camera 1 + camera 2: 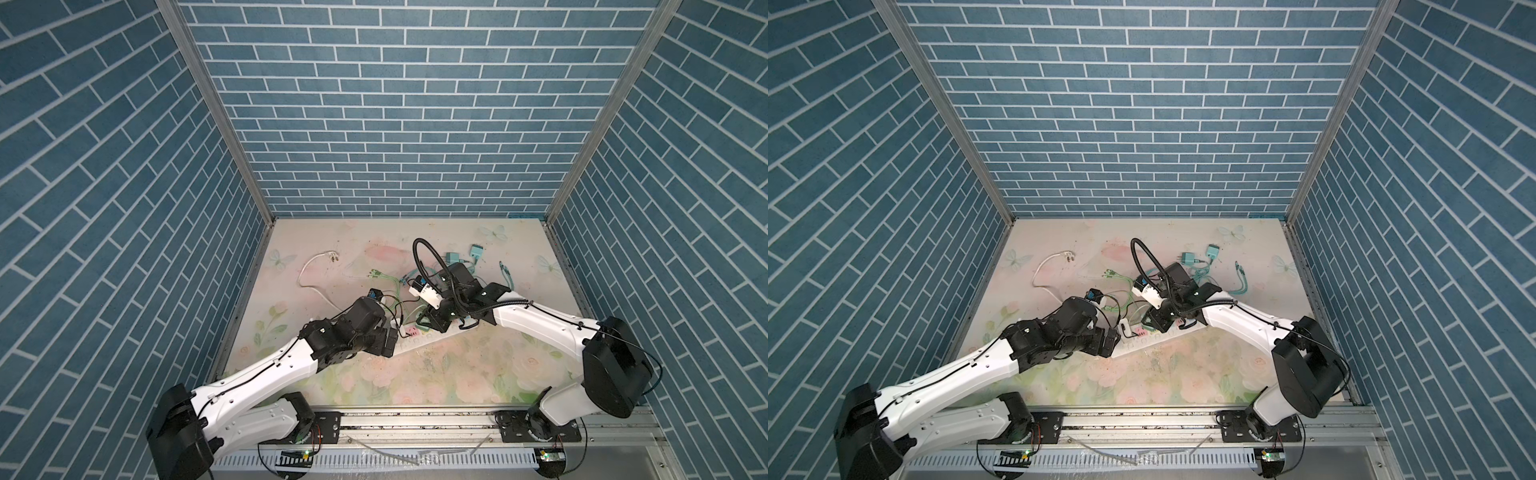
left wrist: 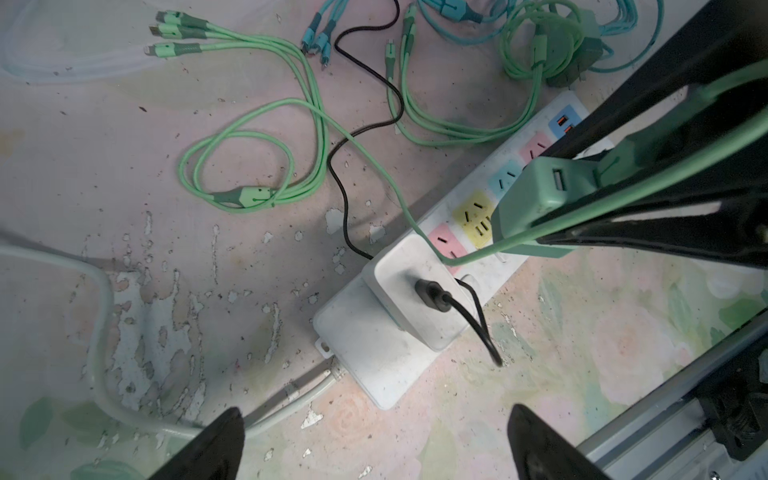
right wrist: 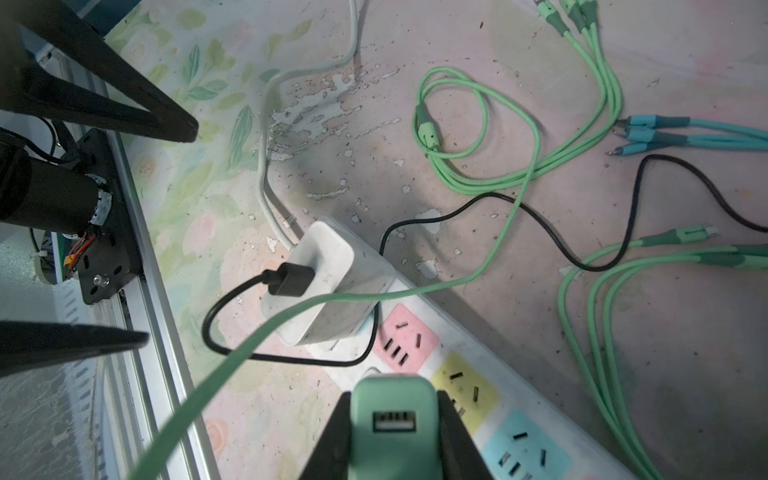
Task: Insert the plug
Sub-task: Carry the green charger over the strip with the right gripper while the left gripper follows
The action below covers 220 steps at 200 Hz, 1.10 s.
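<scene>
Right end effector (image 3: 393, 401) grips plug (image 3: 390, 419) above power strip (image 2: 357, 345).

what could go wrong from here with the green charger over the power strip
1. The green cable lies across the white charger and runs past the right gripper; lowering may drag or trap it.
2. The green charger hides its prongs over the yellow socket, so misalignment could jam.
3. The left gripper is open, not bracing the power strip, which may slide.
</scene>
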Each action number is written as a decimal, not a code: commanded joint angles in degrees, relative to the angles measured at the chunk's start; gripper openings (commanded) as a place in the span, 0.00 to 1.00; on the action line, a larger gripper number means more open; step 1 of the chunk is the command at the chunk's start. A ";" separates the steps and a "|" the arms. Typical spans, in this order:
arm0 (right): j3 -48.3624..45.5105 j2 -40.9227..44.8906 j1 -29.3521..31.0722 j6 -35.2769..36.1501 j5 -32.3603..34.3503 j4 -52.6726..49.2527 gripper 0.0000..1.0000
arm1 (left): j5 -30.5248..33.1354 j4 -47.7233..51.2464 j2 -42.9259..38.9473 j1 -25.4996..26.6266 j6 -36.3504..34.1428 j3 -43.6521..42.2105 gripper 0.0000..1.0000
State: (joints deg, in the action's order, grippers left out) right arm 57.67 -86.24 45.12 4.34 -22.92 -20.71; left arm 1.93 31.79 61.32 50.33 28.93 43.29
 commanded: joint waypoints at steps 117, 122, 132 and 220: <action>-3.72 7.17 0.45 -2.05 3.93 2.45 0.00 | 6.43 0.51 6.18 2.58 1.50 0.73 1.00; -3.71 7.37 0.44 -2.10 3.93 2.45 0.00 | 6.53 0.11 6.60 2.58 1.47 0.96 1.00; -3.71 7.65 0.47 -2.18 4.02 2.20 0.00 | 6.40 -0.85 7.20 2.58 1.20 1.32 1.00; -6.52 8.82 0.46 -3.72 4.33 2.73 0.00 | 8.79 -7.15 10.48 2.33 2.89 3.14 1.00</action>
State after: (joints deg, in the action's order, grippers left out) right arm 52.75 -78.78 45.36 1.30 -18.70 -19.07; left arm 8.36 26.61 71.13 52.53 30.65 44.84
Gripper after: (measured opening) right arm 0.292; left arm 0.996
